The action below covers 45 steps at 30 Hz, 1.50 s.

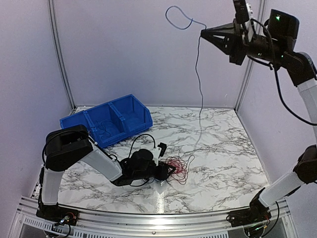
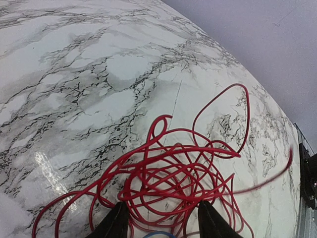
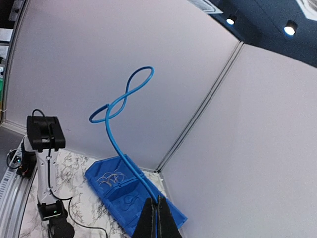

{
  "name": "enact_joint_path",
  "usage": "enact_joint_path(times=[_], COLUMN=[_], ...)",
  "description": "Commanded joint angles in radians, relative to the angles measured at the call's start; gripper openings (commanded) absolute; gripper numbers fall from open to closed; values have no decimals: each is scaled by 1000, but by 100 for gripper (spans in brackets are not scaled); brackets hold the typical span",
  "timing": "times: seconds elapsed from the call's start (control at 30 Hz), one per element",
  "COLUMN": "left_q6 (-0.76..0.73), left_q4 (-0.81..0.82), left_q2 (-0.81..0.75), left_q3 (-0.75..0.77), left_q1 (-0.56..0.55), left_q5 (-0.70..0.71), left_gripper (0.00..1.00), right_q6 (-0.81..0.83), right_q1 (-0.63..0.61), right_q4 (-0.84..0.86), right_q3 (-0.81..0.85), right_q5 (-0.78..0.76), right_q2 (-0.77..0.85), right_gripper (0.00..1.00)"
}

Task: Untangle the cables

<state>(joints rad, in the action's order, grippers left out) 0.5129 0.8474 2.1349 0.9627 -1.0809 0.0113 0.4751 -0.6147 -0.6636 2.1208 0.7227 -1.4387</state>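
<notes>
A red wire tangle (image 1: 181,169) lies on the marble table and fills the left wrist view (image 2: 178,173). My left gripper (image 1: 170,170) rests low at its near edge, open, its fingers (image 2: 116,223) astride the red loops. A bit of blue wire (image 2: 161,233) shows between them. My right gripper (image 1: 203,33) is raised high at the back right, shut on a thin blue wire (image 1: 199,79). That wire loops above the gripper (image 3: 124,99) and hangs down to the table. In the right wrist view the fingertips (image 3: 157,213) pinch it.
A blue bin (image 1: 106,121) with compartments stands at the back left. It holds whitish wires (image 3: 111,179) and a dark wire (image 3: 130,202). The left arm's black cord (image 1: 141,139) arcs above the wrist. Pale walls close in the table.
</notes>
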Motion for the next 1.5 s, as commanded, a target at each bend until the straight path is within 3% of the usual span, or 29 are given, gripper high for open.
enact_joint_path(times=[0.0, 0.23, 0.93, 1.17, 1.47], left_q6=[12, 15, 0, -63, -134], left_q4=[19, 25, 46, 30, -32], left_q2=[41, 39, -375, -572, -770], left_q3=[13, 10, -130, -196, -128], left_q1=[-4, -4, -16, -17, -17], left_q5=[-38, -54, -135, -21, 140], left_gripper=[50, 51, 61, 61, 65], right_q6=[-48, -44, -39, -55, -53], right_q1=[24, 79, 80, 81, 80], right_q4=[52, 99, 187, 204, 207], right_q3=[112, 156, -489, -604, -655], right_q5=[-130, -244, -207, -98, -31], right_q2=[-7, -12, 135, 159, 154], right_gripper=[0, 0, 0, 0, 0])
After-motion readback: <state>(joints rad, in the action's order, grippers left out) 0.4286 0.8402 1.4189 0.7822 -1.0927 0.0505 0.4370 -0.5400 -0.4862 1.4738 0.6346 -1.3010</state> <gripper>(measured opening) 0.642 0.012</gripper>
